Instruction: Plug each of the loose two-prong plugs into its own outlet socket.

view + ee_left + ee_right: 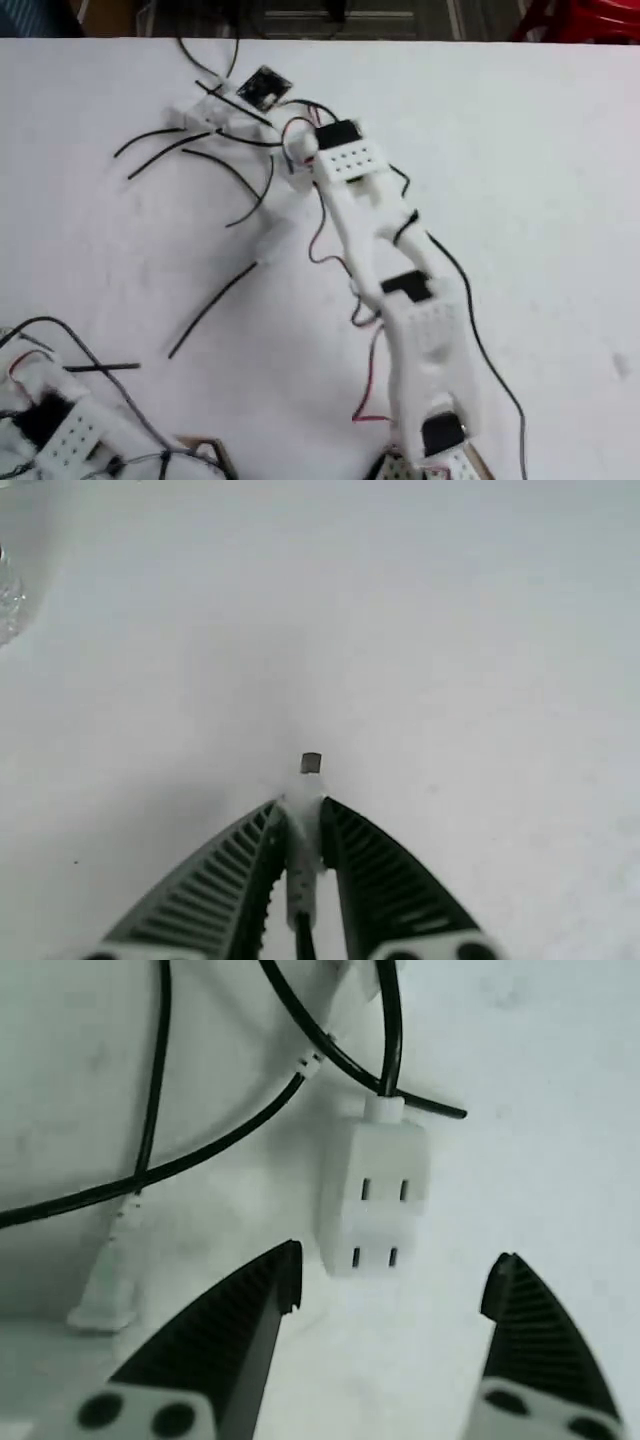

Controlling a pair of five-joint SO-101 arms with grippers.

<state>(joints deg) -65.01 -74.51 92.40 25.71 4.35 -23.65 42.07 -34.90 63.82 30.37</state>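
Checking the left gripper (302, 817) first: its fingers are pressed together on a white plug (301, 798), which sits upright in the narrow gap between them. A dark prong (311, 763) pokes out just past the fingertips. I cannot tell whether it touches the table (480, 630) or hangs just above it. The plug's black cord (301, 938) runs back between the fingers towards the wrist.

Right gripper (395, 1265): fingers spread wide, holding nothing. A white socket block (375, 1165) lies flat just ahead of the fingertips, roughly centred in the gap. It touches neither finger. Its upper face shows two pairs of slots. A black cable (389, 1030) enters the block at the end farthest from the gripper. A second plug (108, 1280), also white, lies on the table outside one finger, near it but apart. Its cord (200, 1155) leads away from the gripper.

From above, the right arm (400, 290) is stretched far out to a tangle of black cords (235, 170). The left arm (60, 425) sits folded at the near corner, well apart from that tangle.
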